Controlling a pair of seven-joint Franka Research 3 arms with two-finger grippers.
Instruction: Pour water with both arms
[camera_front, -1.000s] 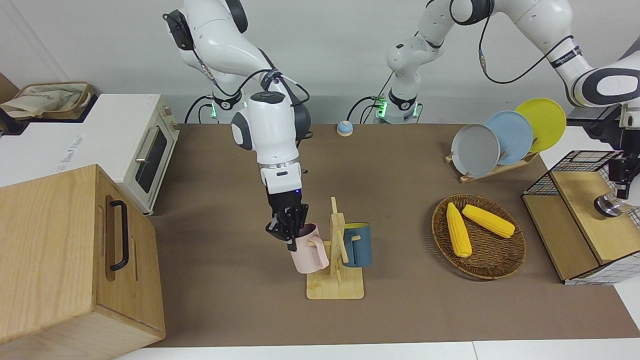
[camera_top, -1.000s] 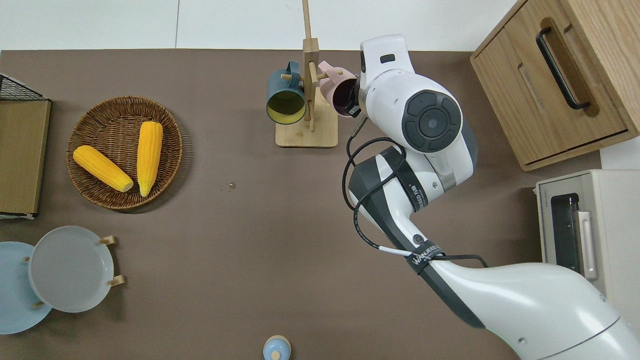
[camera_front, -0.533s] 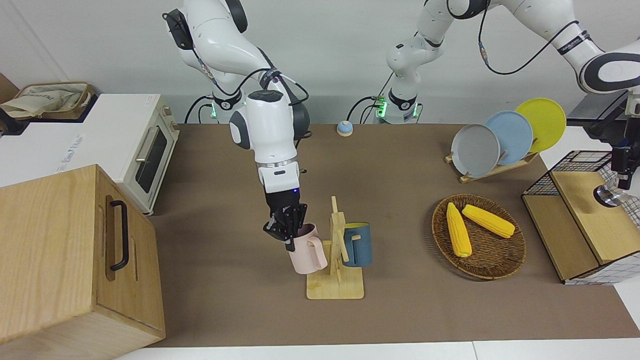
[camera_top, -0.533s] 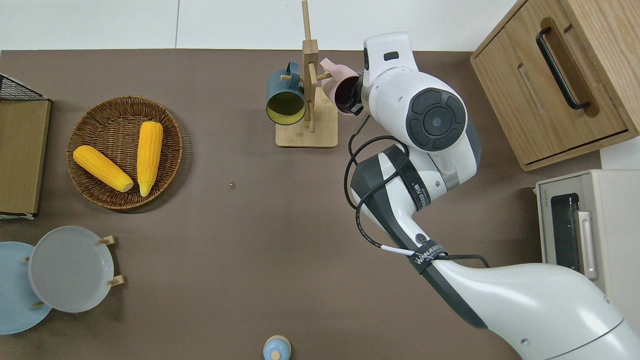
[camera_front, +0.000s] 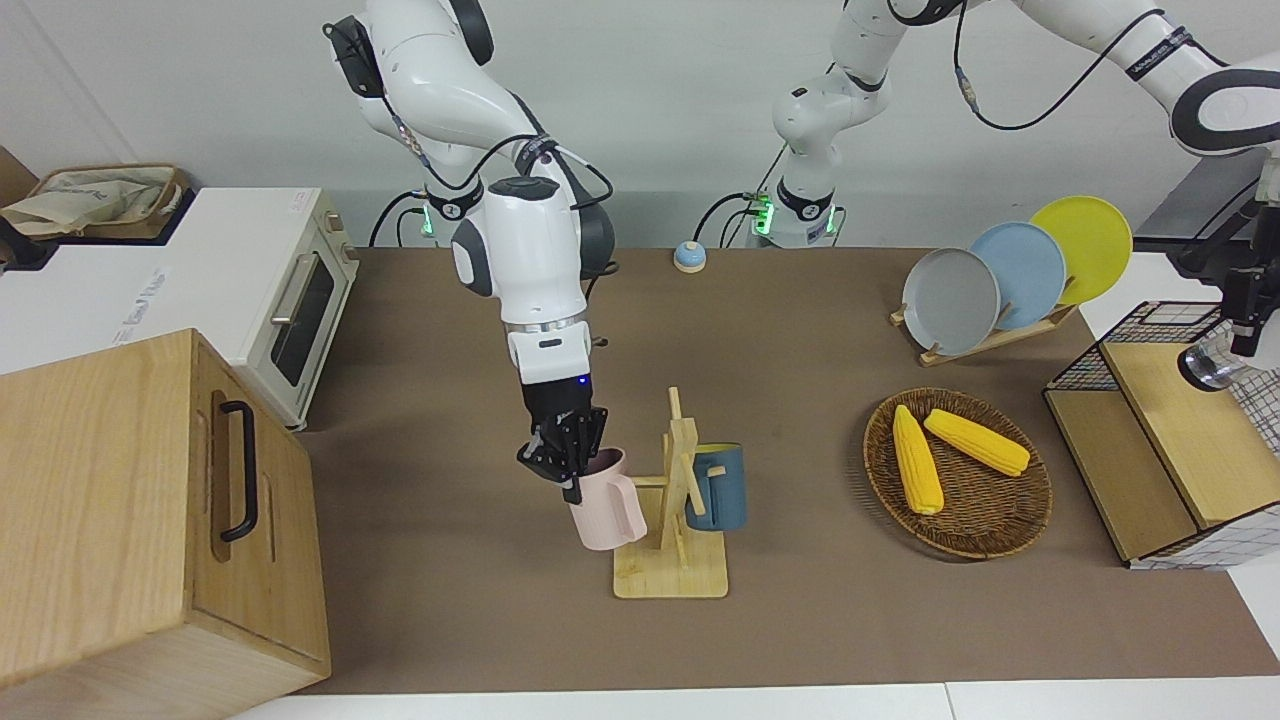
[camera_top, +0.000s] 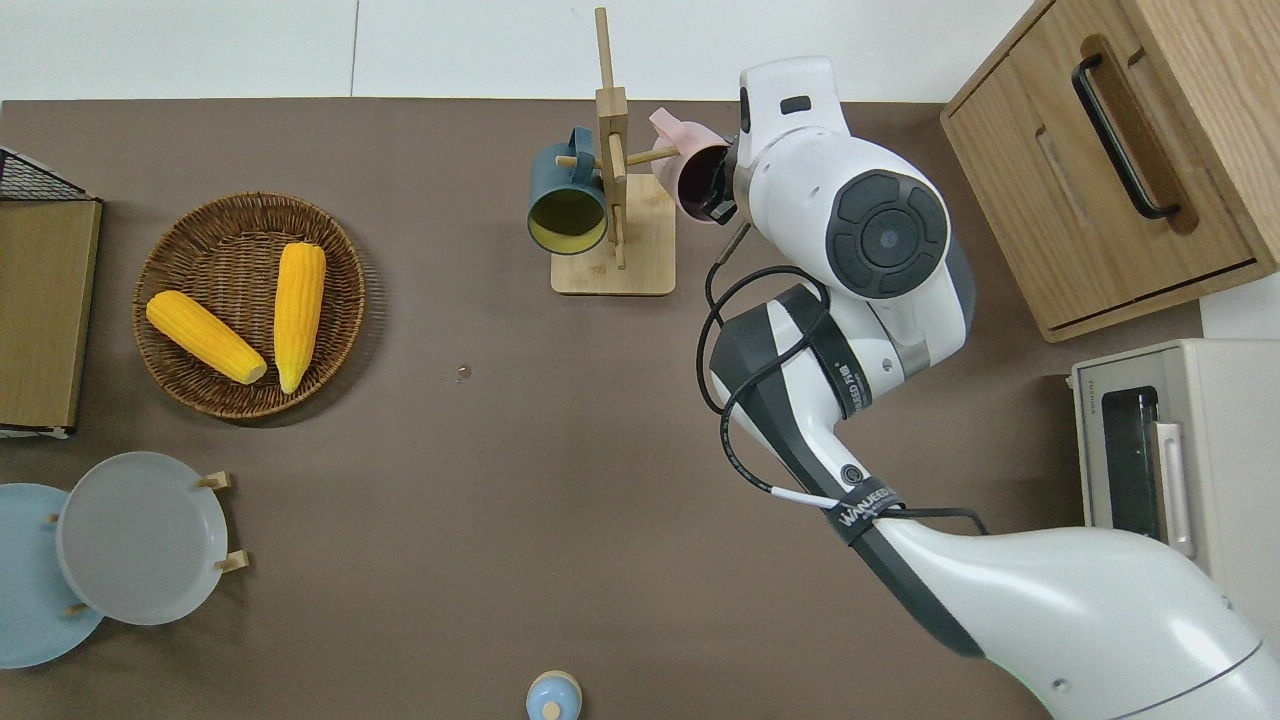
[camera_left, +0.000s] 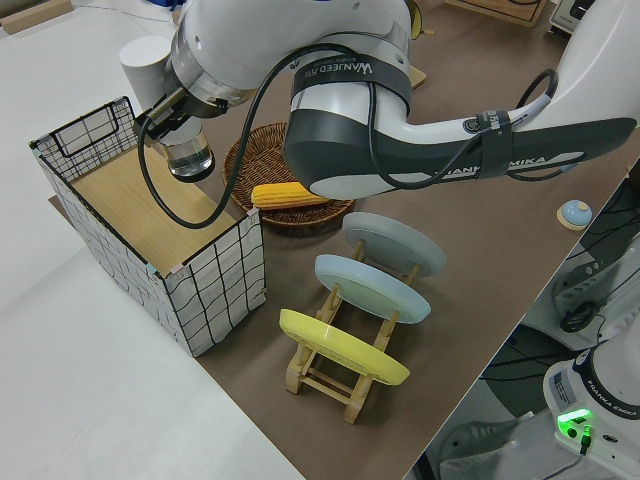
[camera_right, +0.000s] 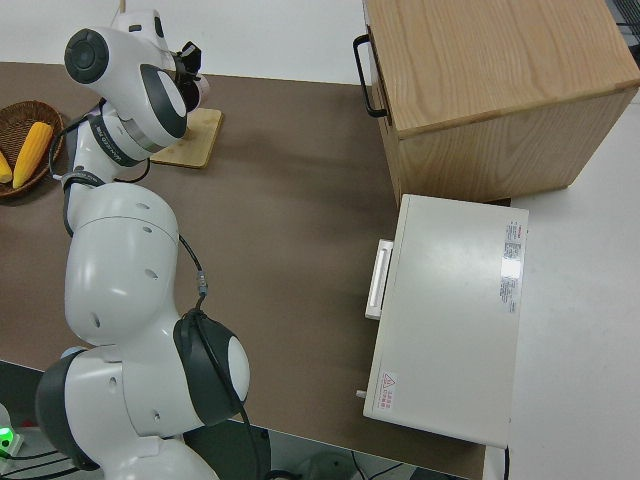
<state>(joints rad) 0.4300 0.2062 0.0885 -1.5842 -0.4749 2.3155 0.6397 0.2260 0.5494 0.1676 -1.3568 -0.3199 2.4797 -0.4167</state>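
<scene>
My right gripper (camera_front: 568, 462) (camera_top: 718, 195) is shut on the rim of a pink mug (camera_front: 605, 510) (camera_top: 690, 165). The mug's handle still hangs on a peg of the wooden mug rack (camera_front: 672, 575) (camera_top: 625, 270), which leans slightly. A dark blue mug (camera_front: 718, 490) (camera_top: 565, 195) hangs on the rack's opposite peg. At the left arm's end of the table, my left gripper (camera_front: 1245, 335) (camera_left: 165, 125) is shut on a white container with a clear end (camera_front: 1203, 366) (camera_left: 190, 158). It holds the container in the air over a wire-sided box (camera_front: 1160, 320) (camera_left: 215, 290) with a wooden floor.
A wicker basket (camera_front: 1030, 520) with two corn cobs lies beside the wire box. A rack of three plates (camera_front: 1000, 275) stands nearer to the robots. A wooden cabinet (camera_front: 150, 520) and a toaster oven (camera_front: 290, 300) fill the right arm's end. A small blue knob (camera_front: 689, 256) sits near the arm bases.
My right gripper has pulled the pink mug outward along its peg, toward the right arm's end, and the rack has tipped a little. My left gripper has risen with the container.
</scene>
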